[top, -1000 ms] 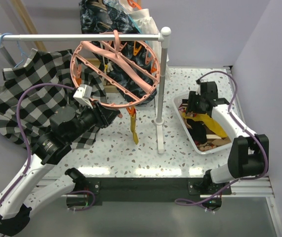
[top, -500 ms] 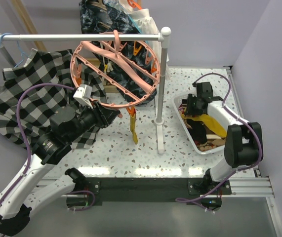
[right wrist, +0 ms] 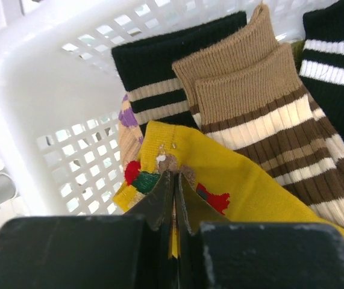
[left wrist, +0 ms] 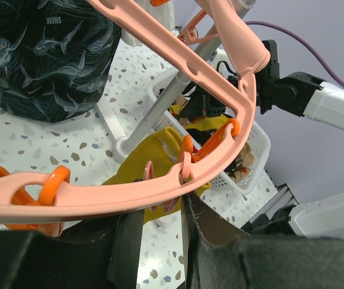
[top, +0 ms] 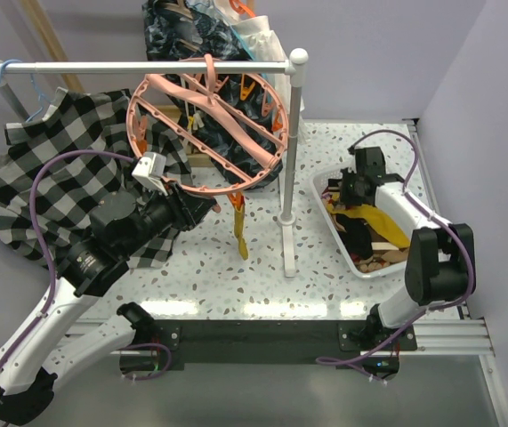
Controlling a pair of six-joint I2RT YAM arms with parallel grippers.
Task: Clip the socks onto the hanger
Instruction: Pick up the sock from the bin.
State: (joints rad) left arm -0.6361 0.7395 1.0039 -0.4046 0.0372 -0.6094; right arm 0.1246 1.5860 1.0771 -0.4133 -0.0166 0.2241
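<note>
The salmon-pink hanger [top: 207, 133] hangs tilted from the white rail. A mustard yellow sock [top: 238, 227] dangles from a clip at its lower rim. My left gripper [top: 207, 205] holds that rim; in the left wrist view the ring [left wrist: 220, 54] crosses my fingertips [left wrist: 190, 217], and the jaws are nearly shut on it. My right gripper [top: 342, 191] is down in the white basket [top: 320, 182], shut on a yellow sock [right wrist: 244, 180] with red and green marks. A brown sock with cream stripes [right wrist: 262, 102] and a black striped sock [right wrist: 159, 72] lie beside it.
A black-and-white checkered shirt [top: 49, 178] hangs on the rail [top: 147, 66] to the left, behind my left arm. The rail's upright post [top: 289, 178] stands between the hanger and the basket. A dark patterned bag [top: 182, 36] sits behind the hanger.
My right gripper has closed on the yellow sock in the basket, and its arm has shifted slightly. The left arm and hanger have not moved.
</note>
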